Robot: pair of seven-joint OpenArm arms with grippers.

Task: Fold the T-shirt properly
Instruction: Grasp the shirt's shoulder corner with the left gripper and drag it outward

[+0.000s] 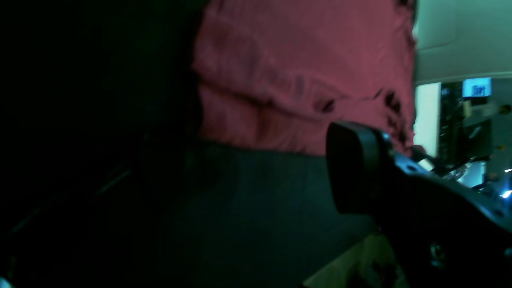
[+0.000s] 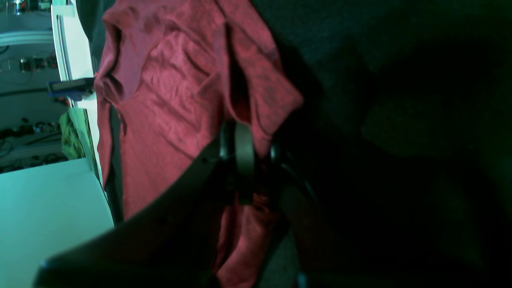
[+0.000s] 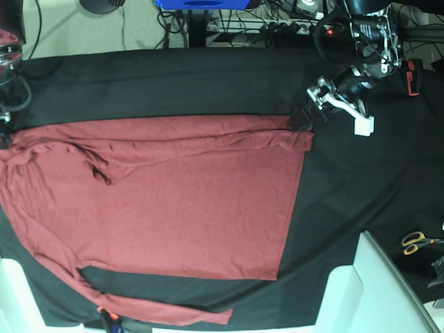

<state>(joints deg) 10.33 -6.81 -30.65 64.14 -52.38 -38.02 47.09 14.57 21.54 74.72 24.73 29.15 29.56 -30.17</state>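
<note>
T-shirt (image 3: 173, 208) flat — R pincer (image 2: 244, 160) clamps edge.

Black cloth cover (image 3: 208, 80) spread over my table, yellow-handled scissors (image 3: 418, 241) lying on it near my left edge, white panel (image 3: 378, 291) overlapping the corner close by, blue plastic crate (image 3: 201, 3) and tangled cables (image 3: 277, 21) beyond the far edge.
</note>
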